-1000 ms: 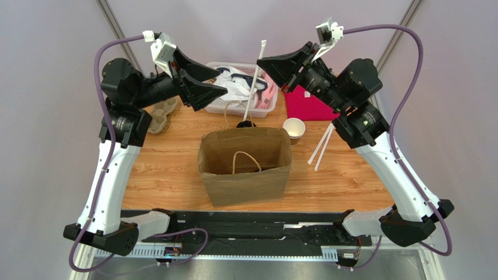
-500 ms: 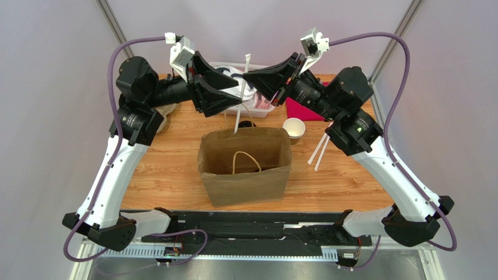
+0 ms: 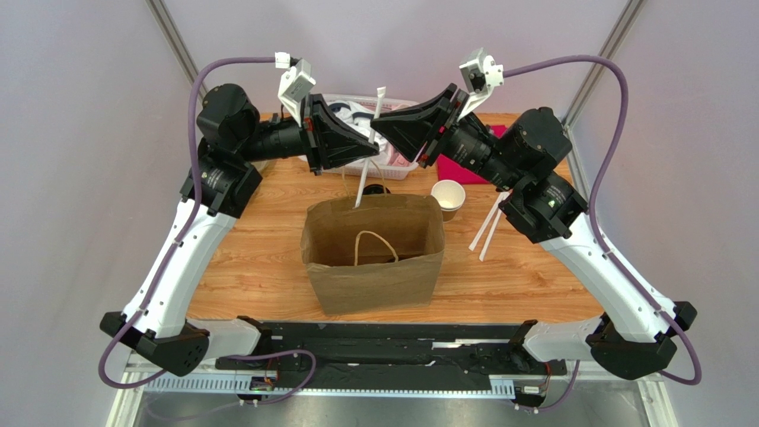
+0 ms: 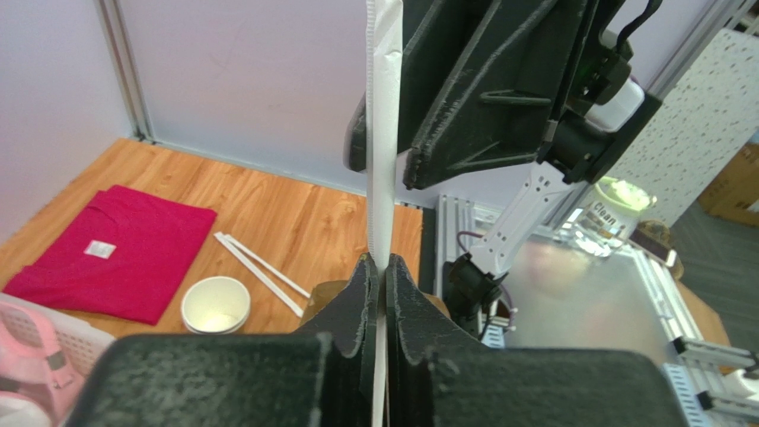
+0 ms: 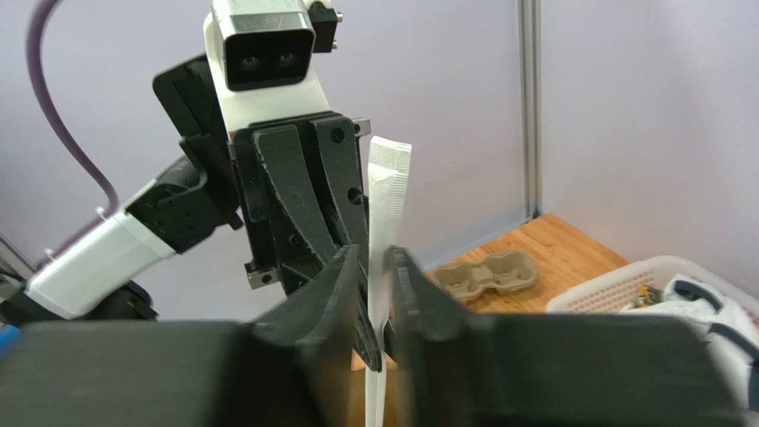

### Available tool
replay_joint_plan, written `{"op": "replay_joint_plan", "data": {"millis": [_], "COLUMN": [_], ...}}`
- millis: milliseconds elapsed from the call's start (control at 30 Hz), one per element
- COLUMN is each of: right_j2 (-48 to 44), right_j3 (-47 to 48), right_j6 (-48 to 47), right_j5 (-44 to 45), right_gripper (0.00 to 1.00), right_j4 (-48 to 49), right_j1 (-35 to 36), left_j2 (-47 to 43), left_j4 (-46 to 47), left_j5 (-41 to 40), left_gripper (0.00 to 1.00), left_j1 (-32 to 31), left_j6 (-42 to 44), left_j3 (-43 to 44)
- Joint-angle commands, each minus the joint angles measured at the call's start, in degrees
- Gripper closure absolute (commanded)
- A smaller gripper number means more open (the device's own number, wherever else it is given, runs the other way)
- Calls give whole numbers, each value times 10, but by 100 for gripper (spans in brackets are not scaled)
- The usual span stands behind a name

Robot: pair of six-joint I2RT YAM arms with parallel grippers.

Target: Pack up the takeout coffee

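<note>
Black plastic on top is all I can see of the takeout coffee [image 3: 375,189]: it stands on the table [image 3: 249,258] just behind the far wall of the paper bag [image 3: 374,267], outside it, with the rest of the cup hidden by the bag's rim. A wrapped straw [image 4: 385,133] in white paper runs tilted above that lid, its lower end high in the air over the bag's far rim. My left gripper [image 4: 381,267] is clamped on this straw, both fingers pressed flat to the paper. My right gripper [image 5: 376,258] faces the left one tip to tip and has the same straw between its fingers, but its jaws stand slightly parted: the paper lies against one finger and a thin dark gap shows at the other. The two meet in the air above the bag's far side. The bag stands upright and open-mouthed at the middle of the table, one handle loop drooping inside. Just beside its far right corner is an open paper cup [image 3: 448,196], white inside. Two loose straws [image 3: 488,227] lie near it to the right, with a folded red cloth [image 4: 116,258] beyond. A white basket [image 3: 396,171] holding fabric sits at the far edge, and a pulp tray [image 5: 485,271] at the far left
</note>
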Motion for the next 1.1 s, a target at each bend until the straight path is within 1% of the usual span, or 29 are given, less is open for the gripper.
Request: {"op": "replay_joint_plan", "data": {"millis": [0, 33, 67, 100, 133, 200, 400, 467, 533, 567, 667, 833, 900, 933, 967, 1000, 1067], "right_j2": [-25, -29, -31, -30, -33, -37, -59, -67, -84, -90, -107, -116, -116, -117, -117, -117, -116], "right_j3": [0, 1, 2, 10, 13, 19, 26, 1, -24, -44, -71, -84, -87, -88, -88, -89, -90], "right_j6": [-32, -37, -42, -45, -56, -66, -78, -106, -119, -121, -125, -124, -125, -130, -132, -134, -137], "right_j5": [32, 40, 46, 53, 54, 66, 72, 88, 124, 128, 129, 132, 131, 131, 133, 136, 142], "right_gripper": [50, 39, 30, 15, 8, 0, 0, 0, 0, 0, 0, 0, 0, 0, 0, 0, 0], "right_j4": [-7, -9, -8, -9, -9, -16, -60, -67, -73, -76, -91, -119, -126, -127, -131, -135, -140], "right_j1": [2, -2, -8, -15, -32, -48, -116, -122, -131, -136, -149, -167, -173, -173, -174, -175, -178], "left_j2": [-8, -14, -17, -20, -28, -36, -63, -63, -61, -60, -66, -80, -80, -78, -78, -78, -81], "left_j4": [-22, -29, -42, -50, -58, -85, -151, -181, -202, -224, -268, -313, -325, -341, -348, -354, -358], "left_j5": [20, 19, 21, 22, 22, 22, 6, 0, -5, -7, -26, -47, -55, -58, -62, -71, -88], "left_gripper": [100, 100, 100, 100, 100, 100, 100, 100, 100, 100, 100, 100, 96, 86, 81, 73, 64], "left_j1": [1, 0, 0, 0, -1, -3, -11, -15, -20, -22, -32, -36, -40, -42, -45, -49, -52], "left_j6": [18, 25, 32, 49, 60, 97, 180, 219, 249, 282, 337, 381, 394, 399, 405, 410, 413], "left_j3": [-7, -20, -28, -36, -54, -71, -137, -152, -163, -166, -180, -201, -202, -199, -197, -193, -189]}}
